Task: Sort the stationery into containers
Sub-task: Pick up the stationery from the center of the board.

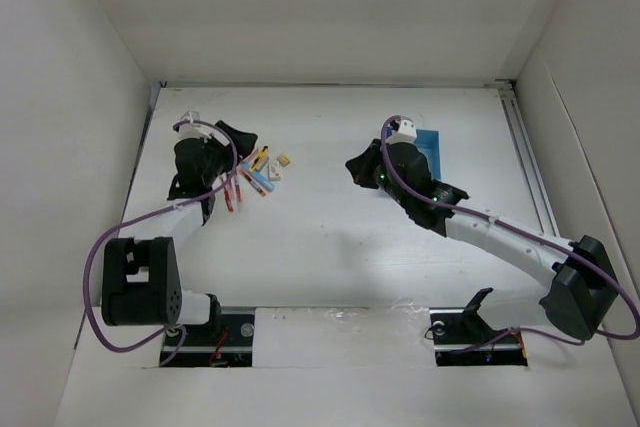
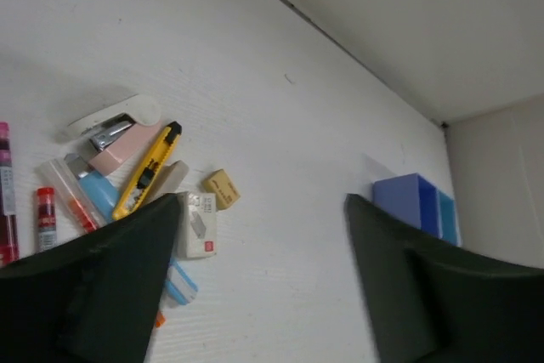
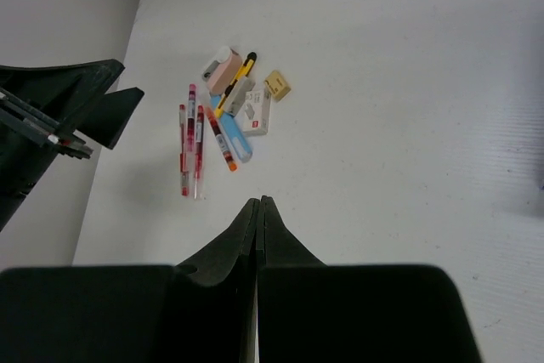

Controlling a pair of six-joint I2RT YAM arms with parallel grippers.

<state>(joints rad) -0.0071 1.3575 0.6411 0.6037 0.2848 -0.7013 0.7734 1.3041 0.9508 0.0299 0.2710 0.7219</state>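
The stationery lies in a small pile left of centre. It holds thin red-and-white pens, a light blue pen, a yellow-black cutter, a beige eraser, a white box and a pink-white piece. My left gripper is open and empty, just left of the pile; its jaws stand wide apart. The blue compartment box stands at the back right, also in the left wrist view. My right gripper is shut and empty, beside the box.
White walls enclose the table on the left, back and right. A metal rail runs along the right edge. The right arm stretches across the right half. The left gripper shows in the right wrist view.
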